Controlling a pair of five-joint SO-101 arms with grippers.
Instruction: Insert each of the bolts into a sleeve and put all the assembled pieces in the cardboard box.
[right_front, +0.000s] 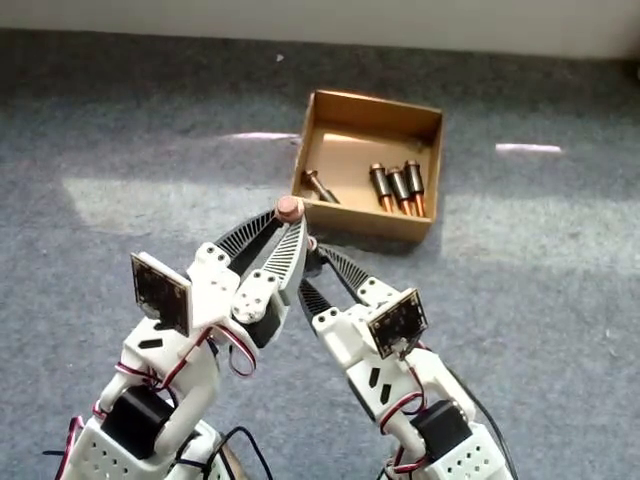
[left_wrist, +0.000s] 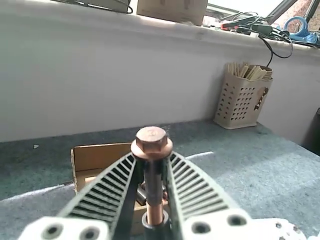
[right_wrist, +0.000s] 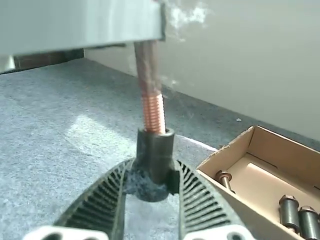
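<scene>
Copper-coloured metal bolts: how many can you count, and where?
5 copper-coloured bolts: three side by side in the brown cardboard box, a fourth apart inside, one in the left gripper. Others may be hidden.

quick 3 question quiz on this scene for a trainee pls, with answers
1. True or false: the left gripper is shut on the bolt.
2. What does the right gripper hold? A) the sleeve B) a second bolt C) nothing
3. How many pieces lie in the cardboard box?

Key: 1 true. 2 A, with the bolt's threaded end at the sleeve's mouth. 3 four: three side by side, one apart.
</scene>
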